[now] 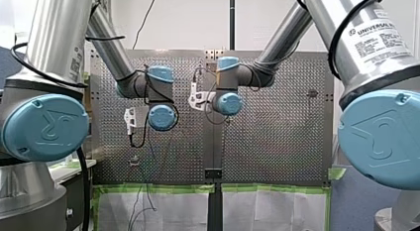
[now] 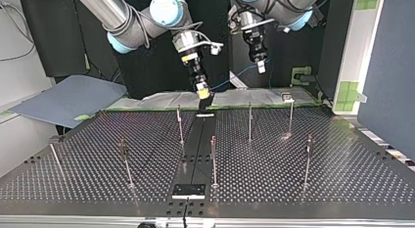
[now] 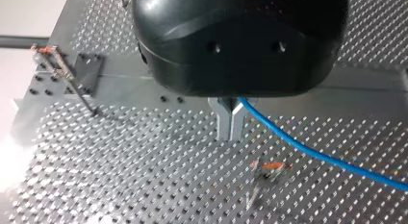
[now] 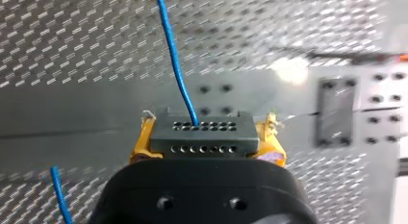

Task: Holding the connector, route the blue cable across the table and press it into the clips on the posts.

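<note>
My right gripper point(image 4: 206, 130) is shut on a dark grey connector point(image 4: 202, 140), its yellow pads point(image 4: 142, 142) pressing the block's two sides. The blue cable point(image 4: 174, 60) leaves the connector's holed face and runs off ahead over the perforated table. In the top view that gripper point(image 2: 203, 95) hangs low over the table's far edge, at the middle rail. My left gripper point(image 3: 230, 122) has its metal fingers together, with the blue cable point(image 3: 308, 149) coming out at their side. It hangs higher point(image 2: 261, 66), to the top view's right. Several thin posts point(image 2: 250, 121) with clips stand on the table.
An orange-tipped post point(image 3: 58, 69) stands beside my left gripper, another point(image 3: 269, 166) just ahead under the cable. A black plate point(image 2: 188, 190) sits on the middle rail near the top view's front edge. A grey sheet point(image 2: 68, 98) lies off the table's left.
</note>
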You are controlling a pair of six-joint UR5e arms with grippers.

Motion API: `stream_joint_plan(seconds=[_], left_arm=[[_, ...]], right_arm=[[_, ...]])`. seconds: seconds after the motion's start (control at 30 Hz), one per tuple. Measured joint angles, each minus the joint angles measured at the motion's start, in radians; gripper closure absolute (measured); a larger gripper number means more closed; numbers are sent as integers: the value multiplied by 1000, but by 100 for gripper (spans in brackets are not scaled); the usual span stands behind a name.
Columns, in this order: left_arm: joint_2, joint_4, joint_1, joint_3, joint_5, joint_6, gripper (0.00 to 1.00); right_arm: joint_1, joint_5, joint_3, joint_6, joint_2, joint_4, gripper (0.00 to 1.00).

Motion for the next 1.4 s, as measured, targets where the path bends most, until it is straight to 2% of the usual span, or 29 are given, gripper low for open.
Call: stream_joint_plan(seconds=[0.13,0.33,0.5,0.8,1.1,1.2,1.4], left_arm=[[33,-33,33,5,9,1,100],[84,-85,84,9,41,-2,100],[129,-129,129,17,82,-13,100],[203,-200,203,74,140,-40,100],[286,-216,286,127,174,-43,100],[295,-217,313,139,191,-43,100],[279,-211,363,153,233,-45,100]], right_arm=[[3,-38,-38,-3,-33,38,100],[14,-71,-90,-4,-31,90,100],[21,-76,-134,-3,-16,134,100],[35,-77,-216,-3,28,216,100],[40,-83,-296,4,55,296,100],[40,-90,-323,9,61,323,100],[43,-96,-377,12,72,377,100]])
